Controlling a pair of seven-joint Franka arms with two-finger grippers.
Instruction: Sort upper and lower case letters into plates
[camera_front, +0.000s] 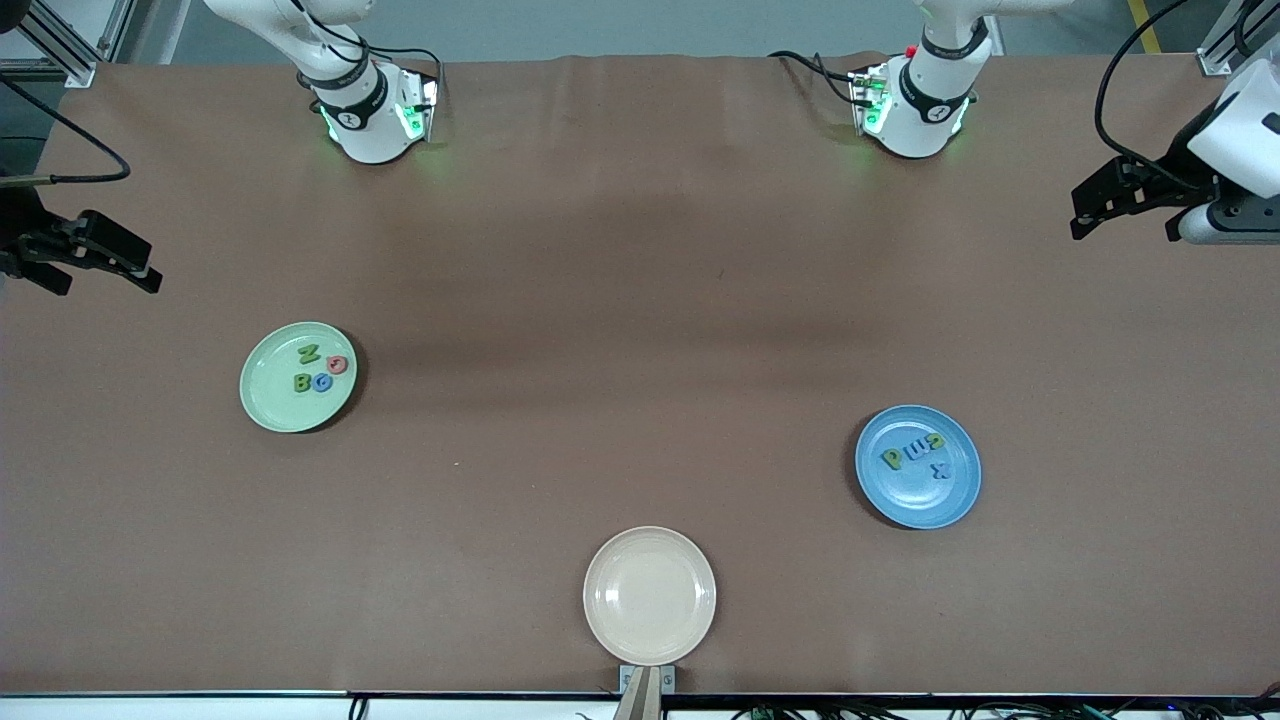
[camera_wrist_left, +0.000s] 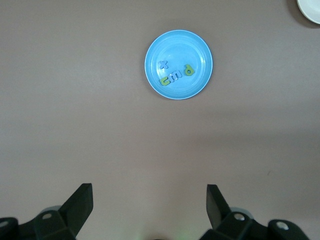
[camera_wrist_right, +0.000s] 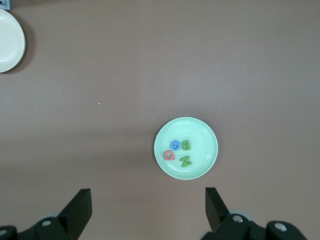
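Observation:
The pale mint green plate (camera_front: 275, 400) (camera_wrist_right: 200, 135) lies toward the right arm's end of the table. It holds a green N (camera_front: 309, 354), a green B (camera_front: 302, 383), a blue G (camera_front: 321, 382) and a red round letter (camera_front: 338, 365). The blue plate (camera_front: 920, 500) (camera_wrist_left: 195, 50) lies toward the left arm's end. In it are a green p (camera_front: 891, 458), a blue m (camera_front: 911, 457), a green c (camera_front: 931, 442) and a blue x (camera_front: 940, 472). My left gripper (camera_front: 1122, 232) (camera_wrist_left: 150, 200) hangs open and empty over its end of the table. My right gripper (camera_front: 112, 288) (camera_wrist_right: 148, 202) hangs open and empty over the other end.
A cream-beige plate (camera_front: 650, 596) (camera_wrist_left: 312, 9) (camera_wrist_right: 7, 40) with nothing in it sits at the table edge nearest the front camera, midway along. Both arm bases stand along the edge farthest from that camera. Brown cloth covers the table.

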